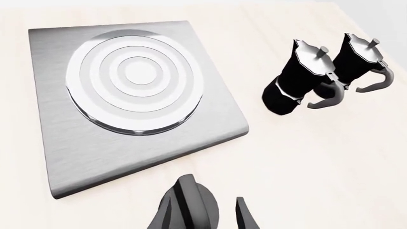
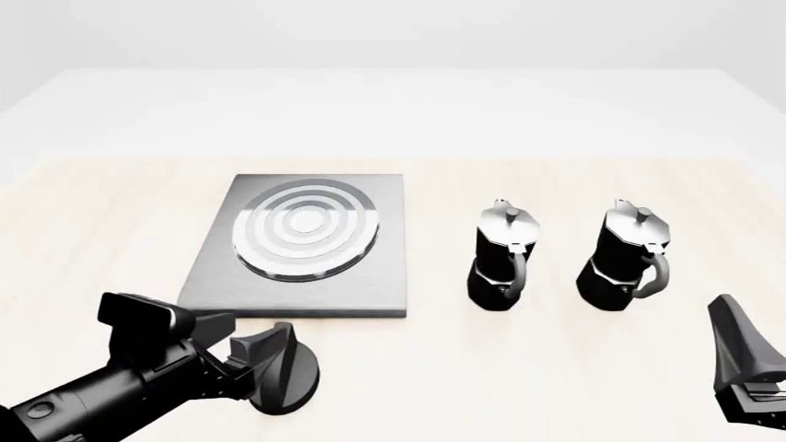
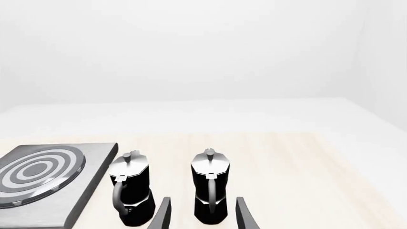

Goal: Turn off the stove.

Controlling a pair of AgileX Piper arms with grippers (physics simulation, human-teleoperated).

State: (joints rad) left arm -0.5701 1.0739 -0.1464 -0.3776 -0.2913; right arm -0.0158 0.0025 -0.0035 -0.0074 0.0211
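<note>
The left end effector (image 2: 276,368) sits low at the near-left of the desk (image 2: 98,221), just in front of the stove's near edge. Its fingers (image 1: 245,217) straddle the round black knob (image 2: 285,373), one on each side; whether they actually press the knob cannot be told.

The stove (image 2: 307,267), a flat brushed-grey plate with concentric silver burner rings (image 2: 305,228), lies flat just beyond the knob, with a narrow strip of bare desk between its near edge and the knob. Left of the stove the desk runs wide and bare.

Right of the stove stand two black-and-silver moka pots, upright and apart. The nearer-to-stove pot (image 2: 502,258) leaves a modest gap from the stove's right edge; the second pot (image 2: 629,256) stands farther right, with a clear lane between them.

The right end effector (image 2: 743,364) hovers at the near-right, in front of the second pot, its fingers (image 3: 164,214) spread apart and holding nothing.
</note>
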